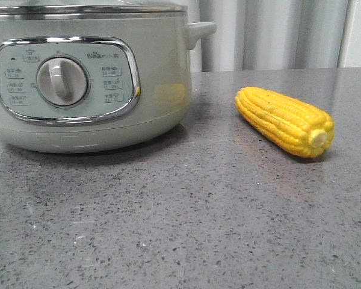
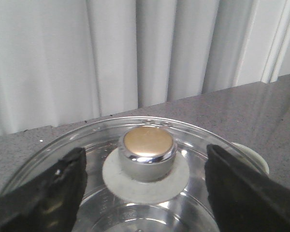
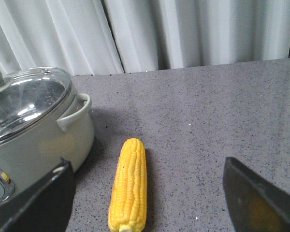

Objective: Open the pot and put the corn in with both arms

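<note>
The sage-green pot stands at the left of the grey table, its glass lid on. The lid's chrome knob lies between the two fingers of my left gripper, which is open, with wide gaps on both sides. The yellow corn lies on the table to the right of the pot, stub end toward me. In the right wrist view the corn lies between the fingers of my open right gripper, nearer one finger. Neither gripper shows in the front view.
The pot's side handle sticks out toward the corn. White curtains hang behind the table's far edge. Bare grey tabletop stretches in front of the pot and corn.
</note>
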`<action>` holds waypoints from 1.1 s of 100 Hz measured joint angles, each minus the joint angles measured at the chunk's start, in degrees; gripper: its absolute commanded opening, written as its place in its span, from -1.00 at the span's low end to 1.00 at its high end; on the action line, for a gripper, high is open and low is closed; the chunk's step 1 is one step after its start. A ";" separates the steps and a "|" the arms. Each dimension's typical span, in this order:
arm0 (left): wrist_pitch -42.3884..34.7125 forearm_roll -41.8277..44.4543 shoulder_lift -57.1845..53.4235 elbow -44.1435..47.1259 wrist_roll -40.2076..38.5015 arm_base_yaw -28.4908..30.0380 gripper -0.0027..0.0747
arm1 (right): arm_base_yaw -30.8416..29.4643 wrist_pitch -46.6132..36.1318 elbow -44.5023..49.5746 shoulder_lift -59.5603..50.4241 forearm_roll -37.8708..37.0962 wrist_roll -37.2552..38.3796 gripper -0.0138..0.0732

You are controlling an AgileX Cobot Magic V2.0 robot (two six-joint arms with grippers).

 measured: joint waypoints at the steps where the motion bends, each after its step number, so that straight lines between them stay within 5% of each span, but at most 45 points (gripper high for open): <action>1: -0.38 -0.11 0.80 -0.29 0.00 -0.01 0.30 | 0.00 -0.15 0.00 0.00 0.00 -0.10 0.57; 38: -3.81 -1.78 14.79 -7.25 0.00 -1.55 0.27 | 0.00 -0.41 0.00 0.00 -0.09 -0.12 0.57; 74: -5.09 -3.25 14.59 -7.43 0.00 -1.55 -0.60 | 0.00 -0.62 0.00 0.00 -0.09 -0.12 0.57; 110: -4.04 -3.01 1.13 -10.10 1.56 4.46 -0.66 | 0.00 -1.07 0.00 0.00 -0.53 -0.23 0.57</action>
